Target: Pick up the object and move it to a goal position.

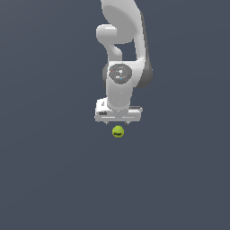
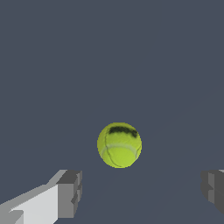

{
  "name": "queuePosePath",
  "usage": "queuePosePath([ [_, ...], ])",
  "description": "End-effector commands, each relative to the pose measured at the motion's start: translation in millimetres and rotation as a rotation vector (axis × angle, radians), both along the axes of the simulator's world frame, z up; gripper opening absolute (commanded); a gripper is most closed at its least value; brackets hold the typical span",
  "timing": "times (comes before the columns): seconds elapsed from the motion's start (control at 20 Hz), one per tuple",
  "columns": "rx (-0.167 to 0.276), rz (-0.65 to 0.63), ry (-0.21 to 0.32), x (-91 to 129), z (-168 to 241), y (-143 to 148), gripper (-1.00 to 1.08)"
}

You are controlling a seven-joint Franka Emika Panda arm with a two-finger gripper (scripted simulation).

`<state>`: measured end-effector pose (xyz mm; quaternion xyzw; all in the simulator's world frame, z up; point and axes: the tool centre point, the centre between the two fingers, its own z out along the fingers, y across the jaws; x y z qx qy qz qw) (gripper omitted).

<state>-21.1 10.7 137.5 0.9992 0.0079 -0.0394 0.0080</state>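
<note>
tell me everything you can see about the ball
The ball is small, round and yellow-green, with a pale curved seam and a dark smudged mark near its top, like a tennis ball. It looks whole, on the plain grey surface. In the exterior view it sits just below the white gripper and is narrower than it. The fingers stand wide to either side; nothing touches it.

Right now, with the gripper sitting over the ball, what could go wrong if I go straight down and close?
1. The ball is round and lies free on the flat floor; a finger touching it first could roll it away.
2. In the wrist view the ball sits ahead of the line between the open fingers, not between them, so the gripper may close off-center and squeeze the ball out.
3. Descending too far could drive the fingertips into the floor.
</note>
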Motion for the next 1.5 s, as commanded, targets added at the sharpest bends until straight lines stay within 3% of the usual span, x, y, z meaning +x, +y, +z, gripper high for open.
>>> queuePosePath([
  [0.0,0.0,0.0,0.0,0.0,0.0,0.0,1.0],
  [0.55,-0.012,-0.055,0.007,2.1,6.2,-33.3,1.0],
  [1.0,-0.012,-0.096,0.001,1.6,2.2,-28.9,1.0],
  [1.45,-0.014,-0.244,-0.019,-0.4,-9.4,-19.5,1.0],
])
